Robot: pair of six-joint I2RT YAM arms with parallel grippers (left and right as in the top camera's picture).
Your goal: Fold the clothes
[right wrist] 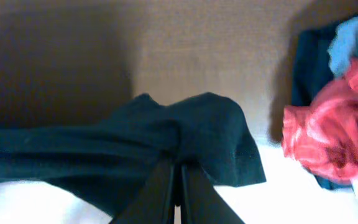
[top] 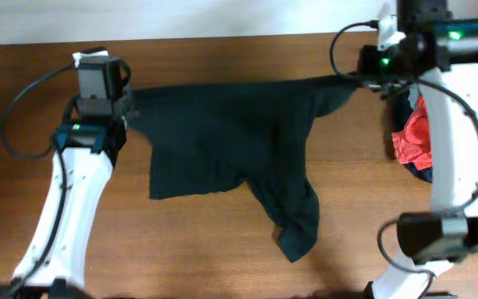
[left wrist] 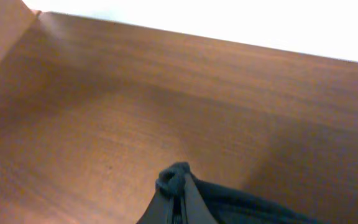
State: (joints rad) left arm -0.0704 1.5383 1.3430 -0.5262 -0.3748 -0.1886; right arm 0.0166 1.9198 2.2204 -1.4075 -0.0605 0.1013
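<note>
The clothes, a black T-shirt [top: 231,133], hang stretched between both grippers over the far half of the table, and a lower part trails to the wood at front right. My left gripper [top: 129,106] is shut on the shirt's left end. In the left wrist view a small bunch of the T-shirt [left wrist: 174,177] sticks out past the left gripper [left wrist: 179,193]. My right gripper [top: 359,80] is shut on the right end. The right wrist view shows the T-shirt [right wrist: 104,149] pinched in the right gripper's fingertips, with a flap sticking out past them.
A crumpled red shirt [top: 417,133] lies at the right edge on darker navy garments [right wrist: 309,62], with a light blue piece [right wrist: 350,43] on top. The table's [top: 222,257] far edge runs just behind both grippers.
</note>
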